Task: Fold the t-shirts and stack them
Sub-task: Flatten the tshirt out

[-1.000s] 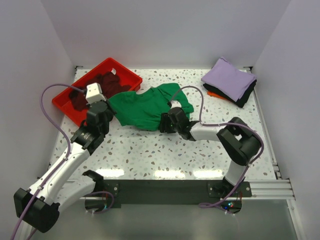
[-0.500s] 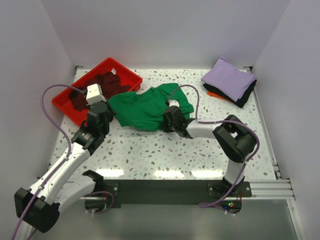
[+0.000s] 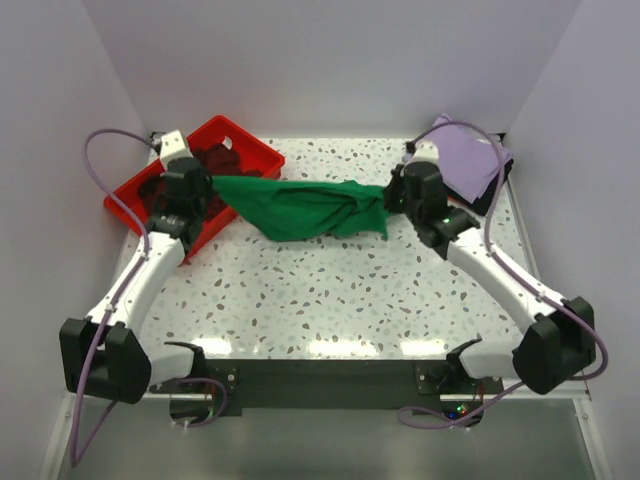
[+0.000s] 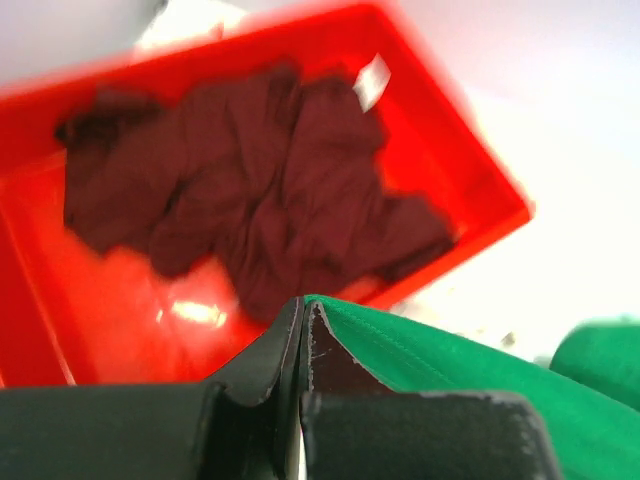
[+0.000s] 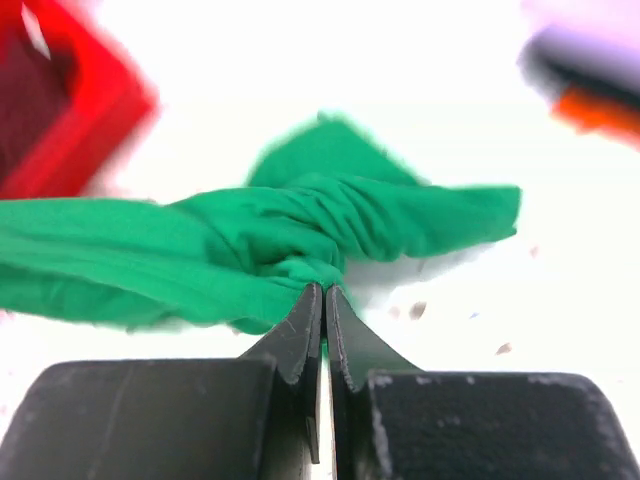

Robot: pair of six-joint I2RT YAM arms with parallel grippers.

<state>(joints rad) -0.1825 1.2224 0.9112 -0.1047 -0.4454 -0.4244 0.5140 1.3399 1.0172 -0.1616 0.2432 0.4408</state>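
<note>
The tray [image 3: 252, 142] stands in the far left corner of the tabletop [image 3: 340, 290], and one t-shirt [image 3: 215, 160] lies inside it. The stack of folded t-shirts [image 3: 475, 165] lies in the far right corner. Between them a second t-shirt [image 3: 300, 208] spans from left to right over the far half of the tabletop. Its left end is in the left gripper [image 3: 208, 184] at the tray's right side, its right end in the right gripper [image 3: 388, 198] just left of the stack

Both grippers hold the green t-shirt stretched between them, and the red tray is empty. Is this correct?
Not quite. The red tray is not empty: a dark maroon t-shirt lies in it, as the left wrist view shows. The rest is correct.
</note>
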